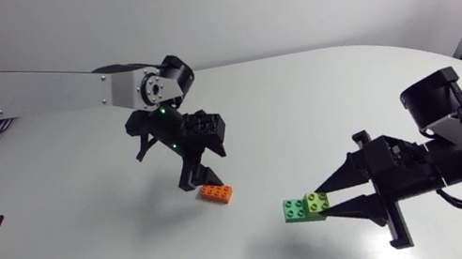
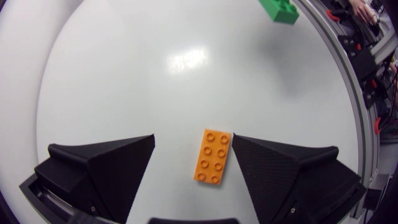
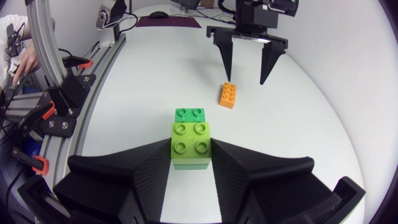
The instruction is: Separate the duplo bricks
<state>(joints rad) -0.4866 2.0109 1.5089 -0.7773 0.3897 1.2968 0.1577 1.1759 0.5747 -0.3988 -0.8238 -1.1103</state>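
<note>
White table (image 1: 80,194), left gripper (image 2: 193,138) wide above orange brick (image 2: 212,157), right gripper (image 3: 191,154) clamping lime brick (image 3: 191,137) atop green brick (image 3: 189,114)

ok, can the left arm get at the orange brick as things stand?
Probably yes: left gripper hangs open with the orange brick off-centre between its fingers; right gripper, shut on the green bricks, sits clear.

Table (image 1: 322,104) lies open between orange brick (image 1: 216,192) and green bricks (image 1: 305,207).
</note>
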